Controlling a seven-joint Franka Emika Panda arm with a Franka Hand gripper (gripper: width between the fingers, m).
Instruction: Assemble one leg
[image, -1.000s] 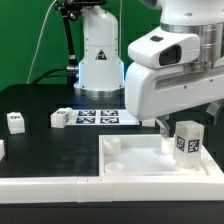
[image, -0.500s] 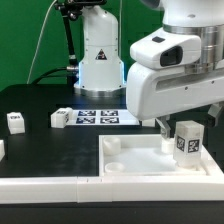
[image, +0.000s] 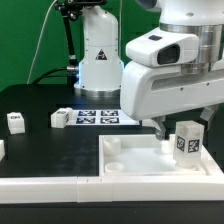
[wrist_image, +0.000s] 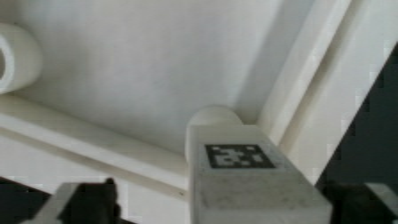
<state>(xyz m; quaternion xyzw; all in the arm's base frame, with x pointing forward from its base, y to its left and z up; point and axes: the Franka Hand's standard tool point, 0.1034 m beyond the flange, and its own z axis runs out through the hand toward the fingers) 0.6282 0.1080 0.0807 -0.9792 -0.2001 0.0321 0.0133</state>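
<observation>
Leg: the leg (wrist_image: 237, 168) stands upright in a corner of the big white tray-like piece (image: 135, 168), on the exterior view's right, with its tag facing outward.
Fingers: my gripper (wrist_image: 224, 201) hangs right over that leg. My fingers (wrist_image: 84, 201) are spread to either side of it, and dark gaps show between pads and block, so I pinch nothing.
Reason for the upright stand: I judge its foot sits in a round corner socket, which would keep it vertical without my hold. The joint itself is hidden beneath the block, so I cannot tell how deep it sits.
Reason for my spread stance: straddling it leaves me free either to close for a twist or to lift clear.
Neighbouring socket: an open round socket (wrist_image: 15, 55) shows at the next corner, with nothing in it.
Spare legs: two more lie loose on the black table (image: 50, 150), one (image: 15, 121) far on the exterior view's left and one (image: 60, 118) just beside the marker board (image: 100, 117), both well apart from me.
Labels: every tag is a black-and-white square pattern with no letters.
Writing: the arm base (image: 98, 70) behind carries a dark triangular mark, too small to read.
Progress: I judge this leg placed, its tightness unproven.
</observation>
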